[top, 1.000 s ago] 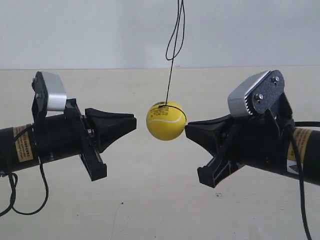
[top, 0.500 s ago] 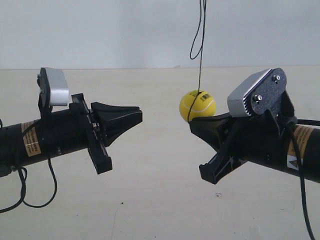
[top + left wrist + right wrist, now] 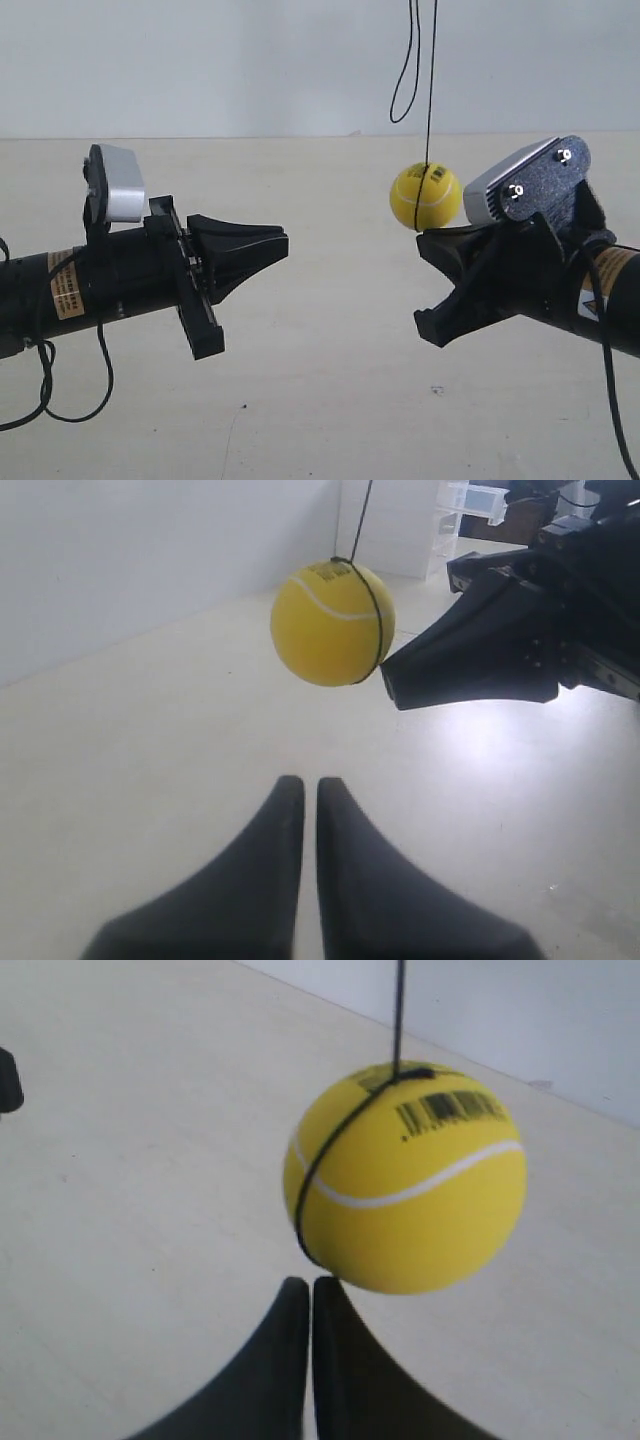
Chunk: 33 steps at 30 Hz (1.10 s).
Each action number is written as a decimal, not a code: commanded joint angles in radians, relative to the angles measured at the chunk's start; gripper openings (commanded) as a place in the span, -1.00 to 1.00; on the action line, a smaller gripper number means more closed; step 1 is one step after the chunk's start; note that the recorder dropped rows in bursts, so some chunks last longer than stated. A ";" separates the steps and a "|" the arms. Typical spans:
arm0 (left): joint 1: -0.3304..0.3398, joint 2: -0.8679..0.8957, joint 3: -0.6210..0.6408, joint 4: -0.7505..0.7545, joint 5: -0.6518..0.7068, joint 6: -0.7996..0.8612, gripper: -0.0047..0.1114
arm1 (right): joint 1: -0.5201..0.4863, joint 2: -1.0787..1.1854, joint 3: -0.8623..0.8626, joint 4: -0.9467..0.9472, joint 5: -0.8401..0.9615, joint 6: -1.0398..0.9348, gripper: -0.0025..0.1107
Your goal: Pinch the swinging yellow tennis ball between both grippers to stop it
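The yellow tennis ball (image 3: 425,197) hangs on a thin black string (image 3: 432,90), just above and touching or almost touching the tip of my right gripper (image 3: 421,241). It is not between the two grippers. In the right wrist view the ball (image 3: 410,1190) fills the space right over the shut jaws of the right gripper (image 3: 302,1282). My left gripper (image 3: 286,240) points at it from a clear gap away, jaws shut with nothing in them. In the left wrist view the ball (image 3: 330,623) floats beyond the left gripper (image 3: 302,782), beside the right gripper's tip (image 3: 398,680).
A pale table surface (image 3: 320,400) lies under both arms, with a white wall (image 3: 200,60) behind. A loop of spare string (image 3: 405,70) dangles beside the taut one. Black cables (image 3: 60,390) hang from the arms. White shelving (image 3: 455,510) stands far off.
The ball has swung from between the two tips toward the right arm and higher, ending above its tip. The left arm edged forward and the right arm drew back a little.
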 commanded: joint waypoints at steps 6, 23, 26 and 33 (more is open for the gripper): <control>-0.005 0.002 -0.005 0.008 0.005 0.002 -0.84 | 0.002 -0.009 -0.004 -0.009 -0.018 0.066 -0.96; -0.096 0.002 -0.008 0.110 0.001 -0.057 -0.84 | 0.131 -0.009 -0.004 -0.255 -0.116 0.308 -0.96; -0.096 0.002 -0.008 0.100 0.005 -0.046 -0.84 | 0.131 -0.009 -0.004 -0.255 -0.106 0.303 -0.96; -0.096 0.002 -0.008 0.103 0.017 -0.046 -0.84 | 0.131 -0.009 -0.004 -0.251 -0.091 0.290 -0.96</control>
